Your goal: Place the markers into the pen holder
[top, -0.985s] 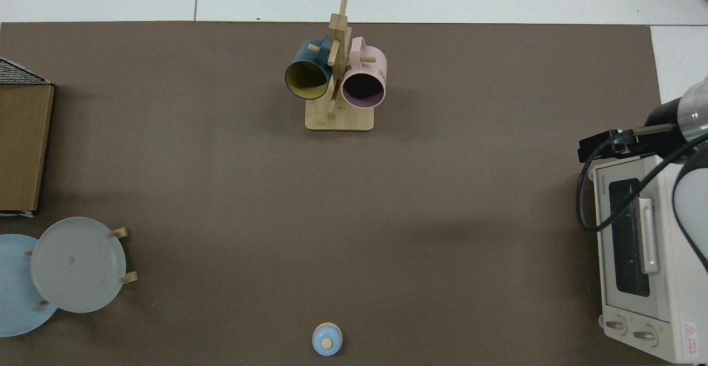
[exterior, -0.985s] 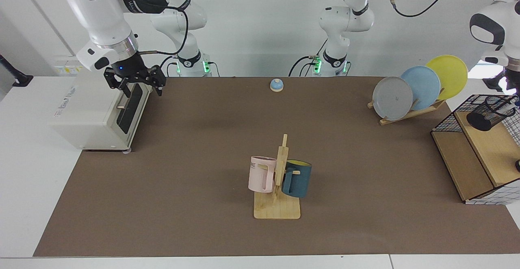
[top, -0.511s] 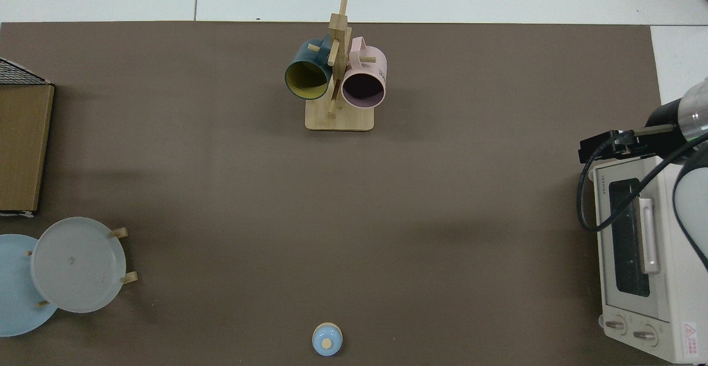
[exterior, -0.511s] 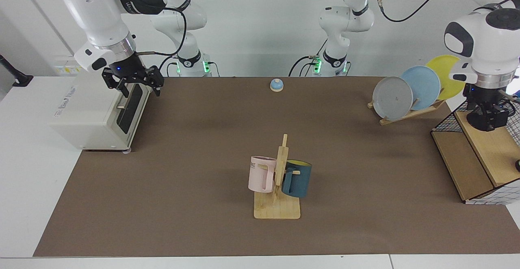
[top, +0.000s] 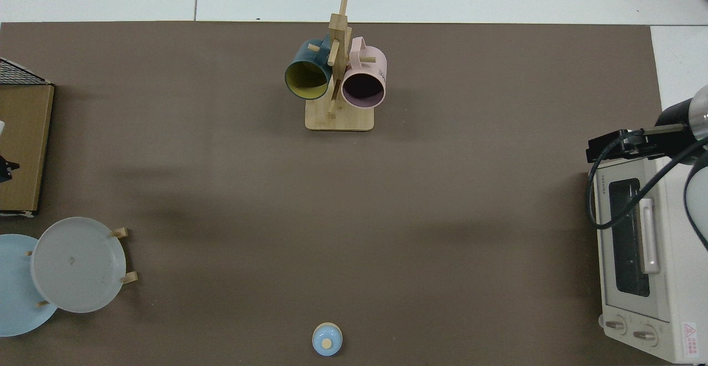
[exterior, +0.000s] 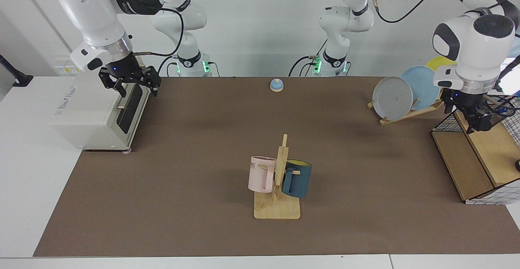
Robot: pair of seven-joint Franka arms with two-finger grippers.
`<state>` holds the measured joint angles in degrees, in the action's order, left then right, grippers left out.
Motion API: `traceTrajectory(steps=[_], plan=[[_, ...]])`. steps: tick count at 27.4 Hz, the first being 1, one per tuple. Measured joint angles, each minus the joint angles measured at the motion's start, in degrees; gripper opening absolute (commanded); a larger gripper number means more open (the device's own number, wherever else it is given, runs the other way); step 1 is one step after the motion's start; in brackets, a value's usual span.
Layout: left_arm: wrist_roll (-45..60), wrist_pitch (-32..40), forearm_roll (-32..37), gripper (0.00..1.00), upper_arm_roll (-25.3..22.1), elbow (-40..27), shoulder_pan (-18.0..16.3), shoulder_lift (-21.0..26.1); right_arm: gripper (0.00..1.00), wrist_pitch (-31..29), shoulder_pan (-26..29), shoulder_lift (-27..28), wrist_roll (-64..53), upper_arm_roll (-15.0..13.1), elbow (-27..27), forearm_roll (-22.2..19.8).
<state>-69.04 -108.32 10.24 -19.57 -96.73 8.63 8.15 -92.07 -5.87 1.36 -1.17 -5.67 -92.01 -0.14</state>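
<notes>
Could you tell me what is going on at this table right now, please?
The left gripper is low over the wire basket with wooden shelves at the table's edge. It blocks the spot behind it, so I cannot make out the pen holder or the marker. The right arm waits with its open right gripper hovering at the toaster oven. The mug rack, the plates and the small bell sit untouched.

A wooden mug rack (exterior: pixel 277 204) stands mid-tabletop, a pink mug (exterior: pixel 261 174) and a dark blue mug (exterior: pixel 297 178) hanging from it. Well beyond it sits a small blue bell (exterior: pixel 276 85); far to either side, a toaster oven (exterior: pixel 97 114) and plates on a dish rack (exterior: pixel 393 98).
</notes>
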Motion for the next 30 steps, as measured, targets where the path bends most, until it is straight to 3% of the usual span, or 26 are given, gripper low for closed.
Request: traceTrajectory(steps=[18,24,30], plan=[[38.9,2.5,-8.7,1.00,3.2,-4.2,0.9,-1.6,1.00,0.2,0.4,0.0,0.0,-0.1,0.0,0.1],[44.3,3.6,-12.8,1.00,3.4,-4.0,0.9,-1.7,1.00,2.5,2.0,-0.2,0.0,-0.3,0.0,0.1],[48.2,9.3,-13.3,1.00,4.2,1.2,0.4,-2.4,1.00,2.5,3.0,-0.6,0.0,-0.3,0.1,0.2]])
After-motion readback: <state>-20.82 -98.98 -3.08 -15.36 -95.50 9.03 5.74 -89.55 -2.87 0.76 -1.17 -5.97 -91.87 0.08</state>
